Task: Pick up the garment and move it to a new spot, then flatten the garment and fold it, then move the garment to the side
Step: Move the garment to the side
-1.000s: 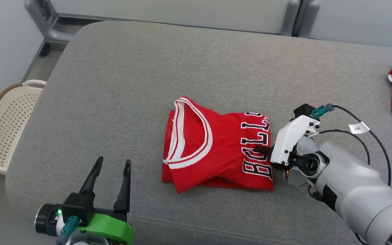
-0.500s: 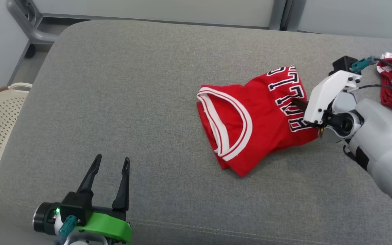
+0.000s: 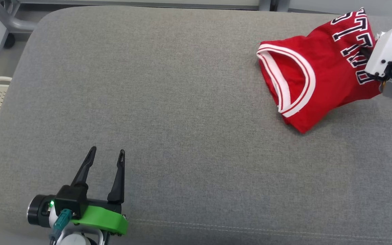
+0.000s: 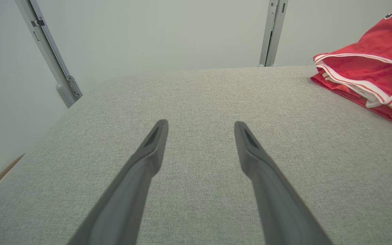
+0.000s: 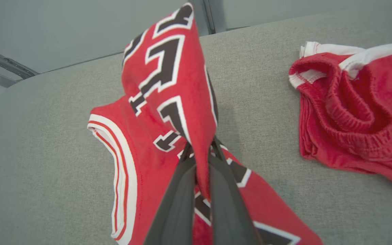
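pinching the folded red garment (image 3: pixel 305 75) at its lettered edge, the right gripper (image 5: pixel 201 153) holds it part-raised at the far right of the desk (image 3: pixel 182 102), near red shorts (image 5: pixel 352 112), likely so the fold survives the move; the left gripper (image 3: pixel 107 151) hovers open, empty.

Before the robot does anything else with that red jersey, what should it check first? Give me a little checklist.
1. Right claw shut on the jersey: ok.
2. All folded layers caught in the grip: cannot tell.
3. Jersey lying flat: not ok, the gripped end is raised.
4. Jersey apart from the red shorts: ok, grey cushion shows between.
5. Left claw open, touching nothing: ok.
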{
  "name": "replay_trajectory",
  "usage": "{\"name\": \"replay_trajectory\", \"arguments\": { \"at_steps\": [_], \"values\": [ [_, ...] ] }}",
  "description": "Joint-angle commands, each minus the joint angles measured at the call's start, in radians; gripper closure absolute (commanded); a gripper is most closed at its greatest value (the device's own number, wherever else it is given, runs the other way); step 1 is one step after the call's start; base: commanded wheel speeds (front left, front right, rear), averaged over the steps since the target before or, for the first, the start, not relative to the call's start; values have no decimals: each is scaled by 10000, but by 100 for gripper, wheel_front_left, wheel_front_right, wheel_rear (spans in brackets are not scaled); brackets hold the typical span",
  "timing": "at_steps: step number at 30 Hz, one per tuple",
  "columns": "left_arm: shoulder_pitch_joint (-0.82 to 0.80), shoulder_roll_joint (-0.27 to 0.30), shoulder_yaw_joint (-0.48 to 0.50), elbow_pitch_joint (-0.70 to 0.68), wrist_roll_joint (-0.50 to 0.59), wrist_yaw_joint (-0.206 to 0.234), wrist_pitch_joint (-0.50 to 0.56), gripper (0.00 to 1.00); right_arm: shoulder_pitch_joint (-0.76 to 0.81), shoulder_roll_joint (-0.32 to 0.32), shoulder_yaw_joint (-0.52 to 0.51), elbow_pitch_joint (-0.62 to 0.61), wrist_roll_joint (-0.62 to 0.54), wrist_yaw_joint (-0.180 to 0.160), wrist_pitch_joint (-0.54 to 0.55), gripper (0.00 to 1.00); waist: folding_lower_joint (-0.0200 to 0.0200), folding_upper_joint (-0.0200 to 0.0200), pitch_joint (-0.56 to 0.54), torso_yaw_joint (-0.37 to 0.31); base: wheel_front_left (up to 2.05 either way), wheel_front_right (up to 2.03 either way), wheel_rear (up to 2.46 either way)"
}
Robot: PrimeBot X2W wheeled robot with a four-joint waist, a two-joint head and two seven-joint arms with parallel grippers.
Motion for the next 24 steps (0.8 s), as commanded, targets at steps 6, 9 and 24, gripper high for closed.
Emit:
{"name": "replay_trajectory", "arguments": {
  "at_steps": [6, 9, 24],
  "values": [
    [-402, 164, -116, -42, 75, -21, -16, 0, -799, -355, -14, 694, -282, -1, -349, 100, 0, -1, 441, -223, 0, 0, 0],
    [-481, 204, -143, -84, 72, -21, -16, 0, -1087, -488, -5, 865, -385, -1, -418, 100, 0, -1, 634, -252, 0, 0, 0],
    [-771, 417, -173, -211, 123, -20, -16, 0, -2236, -1275, -14, 1106, -809, -1, -460, 100, 0, -1, 1497, -724, 0, 0, 0]
  ]
}}
